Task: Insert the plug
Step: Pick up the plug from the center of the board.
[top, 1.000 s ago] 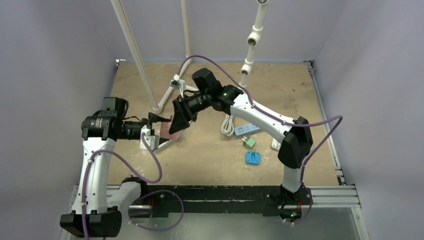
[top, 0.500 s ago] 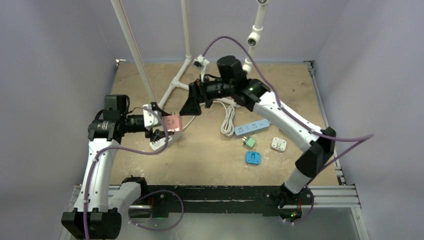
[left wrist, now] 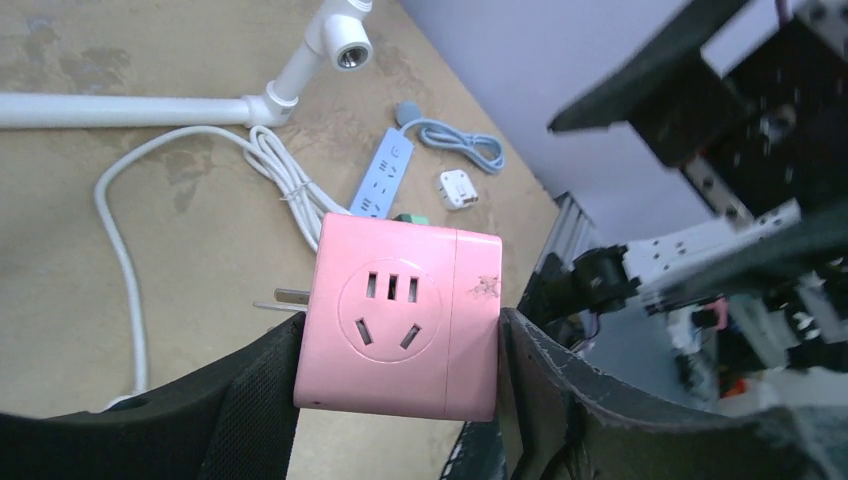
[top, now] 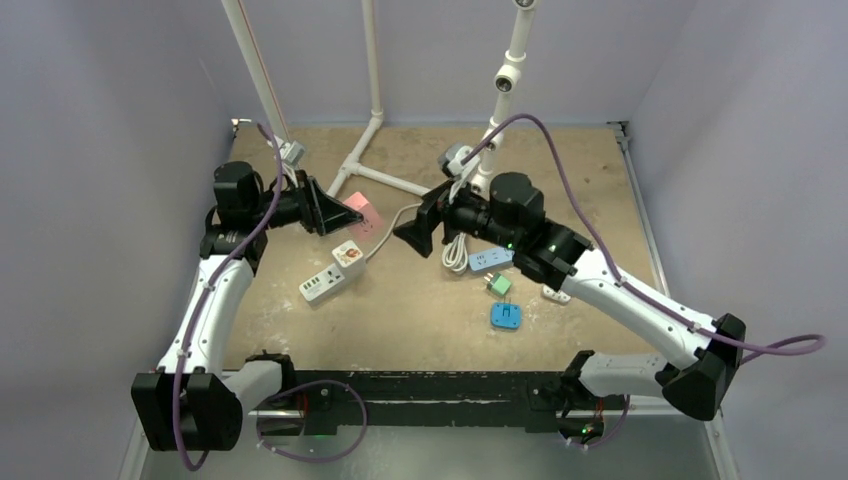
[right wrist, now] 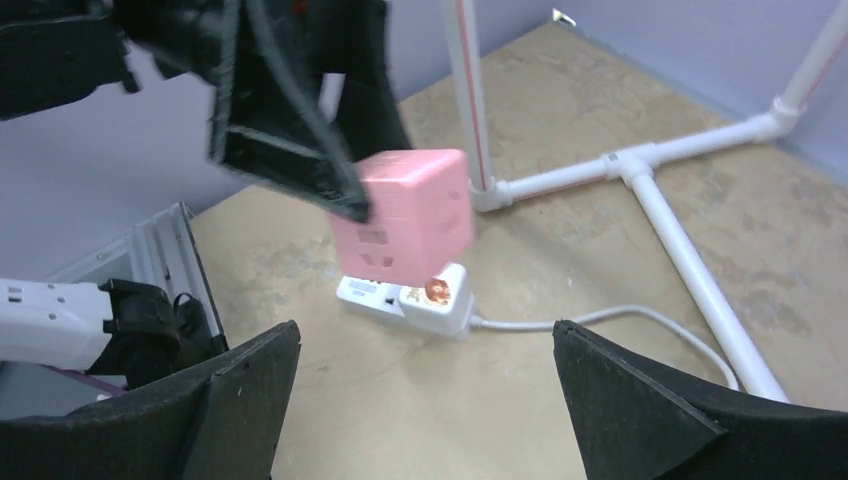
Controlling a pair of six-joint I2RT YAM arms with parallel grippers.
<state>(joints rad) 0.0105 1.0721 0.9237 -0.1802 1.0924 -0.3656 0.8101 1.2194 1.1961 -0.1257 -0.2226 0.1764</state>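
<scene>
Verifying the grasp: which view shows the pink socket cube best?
Left wrist: the pink socket cube sits centre frame, socket face and a prong clear, held by the left gripper. Right wrist shows its side, a finger overlapping. Top external shows a small pink patch.

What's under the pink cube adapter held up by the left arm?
A white power strip lies on the tabletop roughly below the pink cube adapter, not touching it. In the right wrist view, the cube hides part of the strip's top face.

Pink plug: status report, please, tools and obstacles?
Left tool shut on plug, aloft. Right tool open, empty. Plug not yet in strip; nothing blocking.
</scene>
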